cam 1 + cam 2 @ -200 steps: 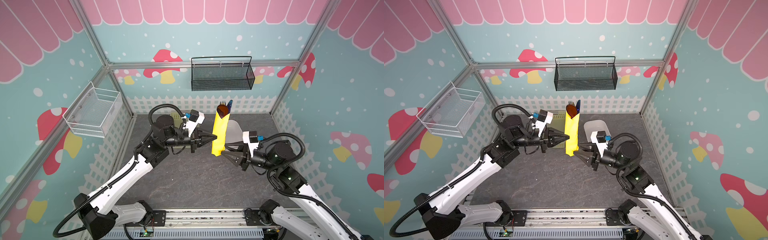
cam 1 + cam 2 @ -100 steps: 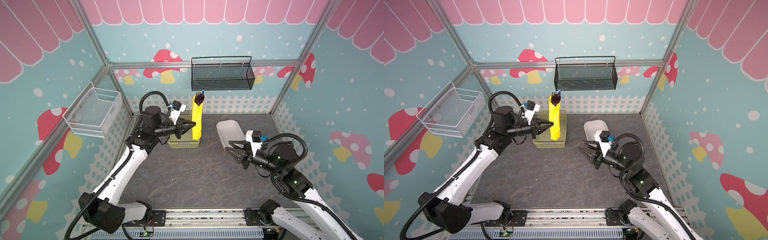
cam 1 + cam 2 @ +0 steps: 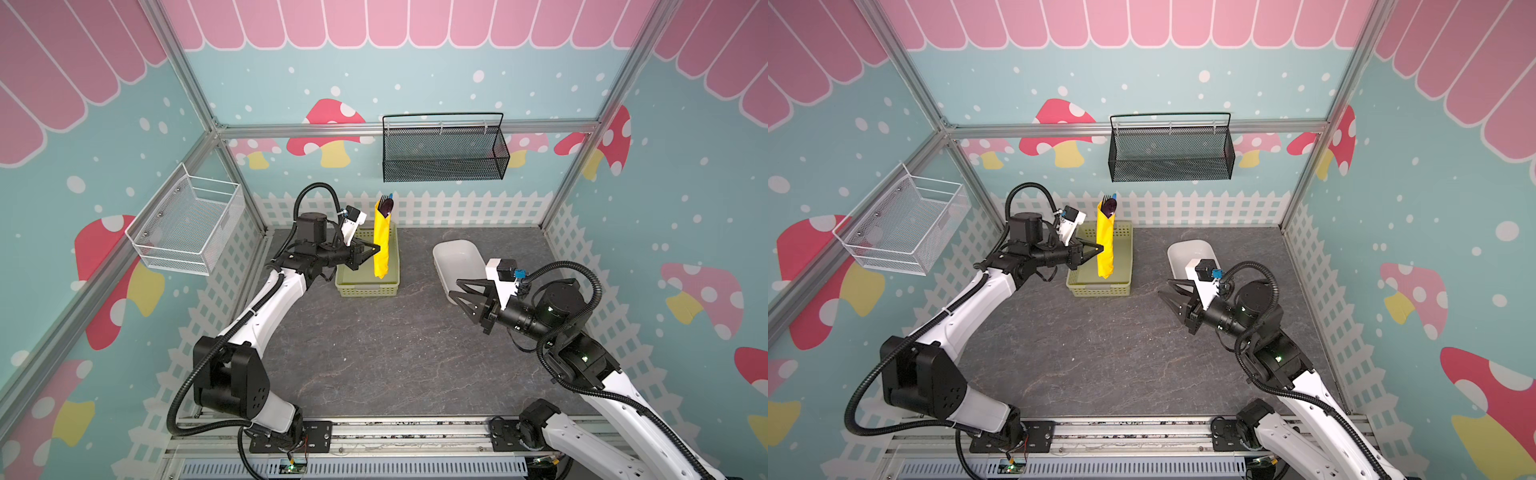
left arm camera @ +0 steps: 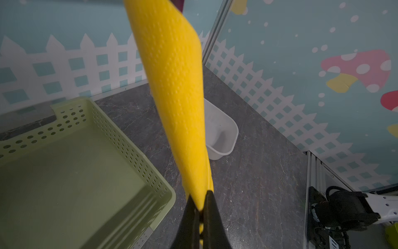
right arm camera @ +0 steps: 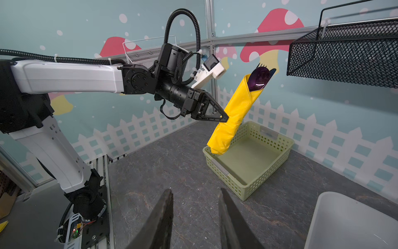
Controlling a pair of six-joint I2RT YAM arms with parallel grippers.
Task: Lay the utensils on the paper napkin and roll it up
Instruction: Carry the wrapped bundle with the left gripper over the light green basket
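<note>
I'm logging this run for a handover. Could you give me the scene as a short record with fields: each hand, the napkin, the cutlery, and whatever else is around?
left hand: shut on the napkin, gripping it from the side
right hand: open, holding nothing, above the table, apart from the napkin
napkin: rolled up, held nearly upright over the green basket
utensils: inside the roll, heads sticking out of its top
other: white tub on the table; black mesh basket and white wire basket on the walls
</note>
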